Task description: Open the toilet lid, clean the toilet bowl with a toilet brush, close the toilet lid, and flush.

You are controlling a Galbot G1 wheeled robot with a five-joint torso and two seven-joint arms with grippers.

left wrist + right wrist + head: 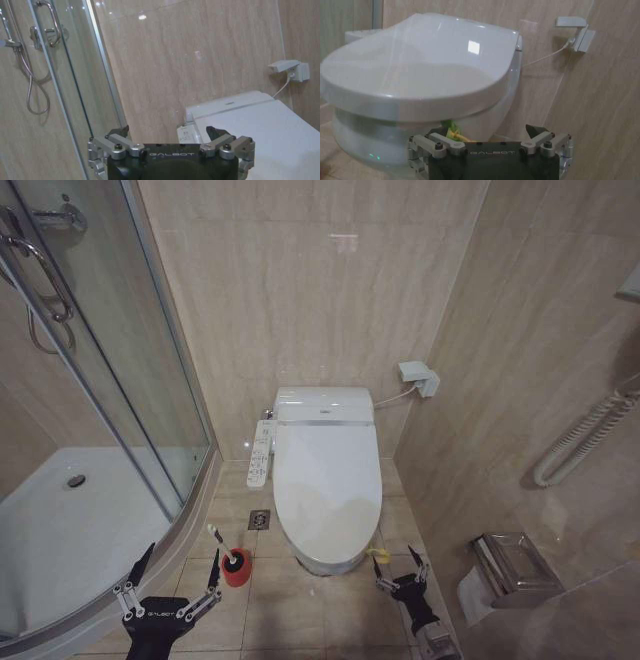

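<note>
Fingers [377,582] spread near glossy oval toilet lid [328,490].

The toilet lid [327,480] is showing glossy white, its loop tag [377,557] yellow-green. The holder cup [237,569] is glowing red against beige floor tiles [310,605].

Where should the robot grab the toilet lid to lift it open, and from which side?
Best grip is probably the yellow-green loop tag at the front rim of the closed toilet lid, since the lid itself is smooth, broad and flat. Come from the front right, where the open right gripper sits beside the tag; the open left gripper is over by the toilet brush.
</note>
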